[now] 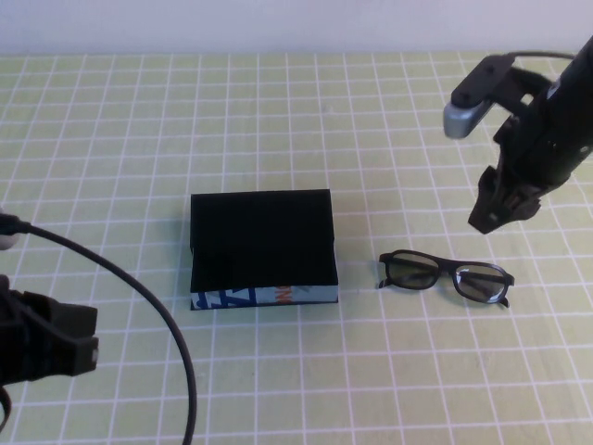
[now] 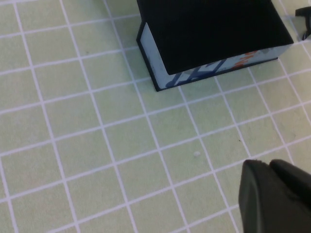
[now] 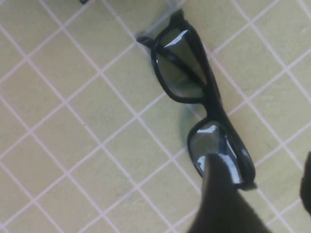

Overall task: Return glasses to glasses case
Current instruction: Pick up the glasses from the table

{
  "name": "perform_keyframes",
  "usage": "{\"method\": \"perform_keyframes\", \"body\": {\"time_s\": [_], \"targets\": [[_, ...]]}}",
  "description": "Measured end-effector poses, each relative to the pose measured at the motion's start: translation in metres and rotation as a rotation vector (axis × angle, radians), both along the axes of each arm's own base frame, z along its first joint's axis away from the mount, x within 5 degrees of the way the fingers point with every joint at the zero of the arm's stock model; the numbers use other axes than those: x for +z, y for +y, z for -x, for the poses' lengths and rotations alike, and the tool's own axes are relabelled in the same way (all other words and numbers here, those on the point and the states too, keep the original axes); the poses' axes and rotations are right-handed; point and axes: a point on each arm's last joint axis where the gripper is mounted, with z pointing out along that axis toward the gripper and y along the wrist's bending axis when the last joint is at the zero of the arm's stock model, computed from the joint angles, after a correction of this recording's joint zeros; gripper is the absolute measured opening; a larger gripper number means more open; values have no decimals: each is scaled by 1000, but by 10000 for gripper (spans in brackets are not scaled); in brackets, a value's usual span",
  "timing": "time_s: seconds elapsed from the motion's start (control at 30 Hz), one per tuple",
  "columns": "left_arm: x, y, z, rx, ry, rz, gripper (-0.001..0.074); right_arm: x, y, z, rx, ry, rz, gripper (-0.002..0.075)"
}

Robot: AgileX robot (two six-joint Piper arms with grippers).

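in the high view a pale green mat (image 1: 278, 111) ruled with white grid lines covers the whole work surface, and a plain whitish wall strip runs along the top edge. the glasses case (image 1: 263, 249) sits at the centre, black lid open, its light-blue printed edge facing the lower frame. the glasses (image 1: 445, 275) lie flat on the mat to the right of the case, apart from it. the right gripper (image 1: 498, 209) hangs in the upper right, above and just beyond the glasses' right lens; whether its jaws are wide or narrow cannot be told. the left gripper (image 1: 42, 338) sits at the lower left edge, its opening also unclear.

in the left wrist view the case fills the top, grid mat below, a dark gripper tip in the lower right corner.

in the right wrist view the glasses run diagonally across the mat, one dark finger (image 3: 218, 194) overlapping the lower lens.
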Motion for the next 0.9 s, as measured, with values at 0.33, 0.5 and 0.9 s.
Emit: {"method": "perform_keyframes", "body": {"time_s": [0.33,0.5,0.9], "targets": [[0,0,0,-4,4,1,-4,-69,10,-31,-19,125,6,407],[0,-1,0,-4,5,7,-4,-82,13,-37,-17,131,-6,407],[0,-1,0,-1,3,15,-4,-95,28,-50,-2,162,-53,380]]}}
